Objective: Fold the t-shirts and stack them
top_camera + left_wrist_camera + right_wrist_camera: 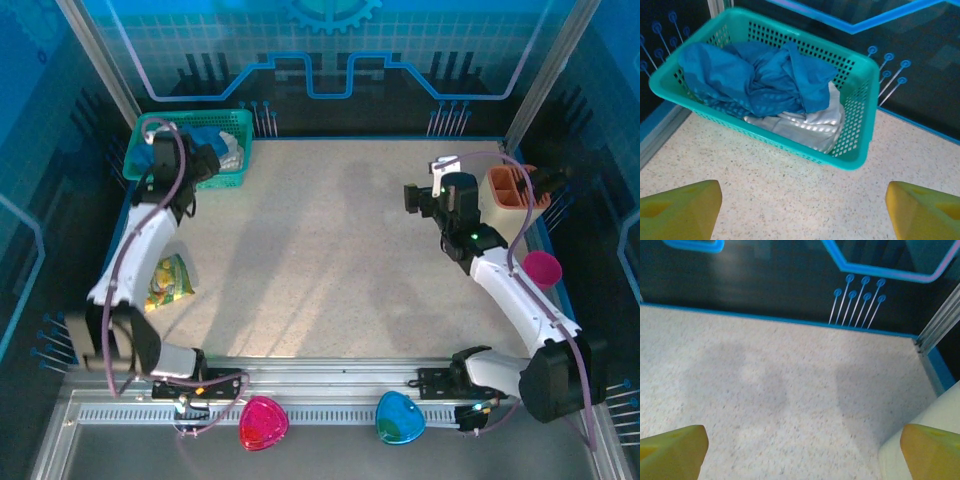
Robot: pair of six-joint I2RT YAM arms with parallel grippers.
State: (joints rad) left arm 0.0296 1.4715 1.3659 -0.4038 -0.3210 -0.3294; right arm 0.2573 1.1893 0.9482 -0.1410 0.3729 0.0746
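Teal-blue shirt bunched over white shirt, inside green basket at upper left, left gripper and right gripper both spread wide, empty

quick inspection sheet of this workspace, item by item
surface: speckled table, arm shadows on it
job's things: teal-blue t-shirt crumpled over white t-shirt, both in the green basket at the far left corner; none folded yet
clutter: snack packet by the left arm; orange holder and pink round thing at the right edge; pink piece and blue piece on the front rail
hands: left hand open, facing the basket, holding nothing; right hand open above the table
cables: purple cable looped along each arm
surroundings: blue printed walls, metal frame posts
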